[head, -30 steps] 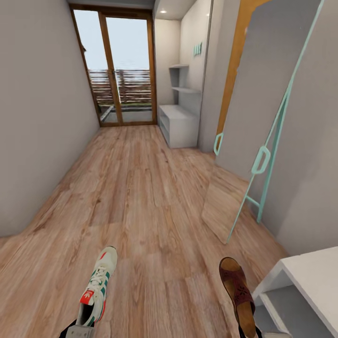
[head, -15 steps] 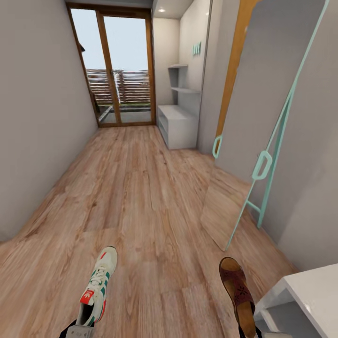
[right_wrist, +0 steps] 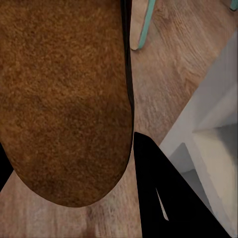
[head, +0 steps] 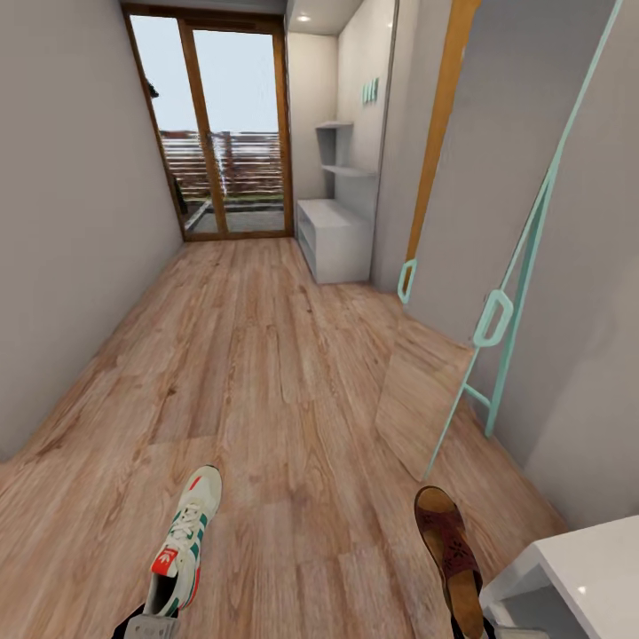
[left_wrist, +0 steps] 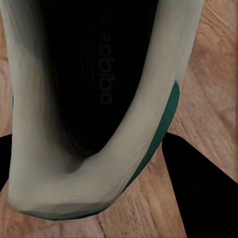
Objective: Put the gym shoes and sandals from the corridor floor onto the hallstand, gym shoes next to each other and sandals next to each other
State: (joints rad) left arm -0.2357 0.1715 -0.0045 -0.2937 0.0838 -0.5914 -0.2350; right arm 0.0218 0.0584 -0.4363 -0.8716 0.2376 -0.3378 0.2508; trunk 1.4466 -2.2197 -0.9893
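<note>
Held above the corridor floor [head: 266, 355], 1 gym shoe [head: 182, 541], white with green stripes and a red-orange tongue label, juts forward from the left gripper [head: 146, 627] clenched on its heel, while 1 brown sandal [head: 451, 559] likewise extends from the right gripper [head: 479, 632] grasping it.

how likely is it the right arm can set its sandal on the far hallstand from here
Probably not yet. The hallstand stands far down the corridor by the glass door, with a long stretch of floor between. The right hand holds the sandal close to the robot, so the base likely has to drive closer.
</note>
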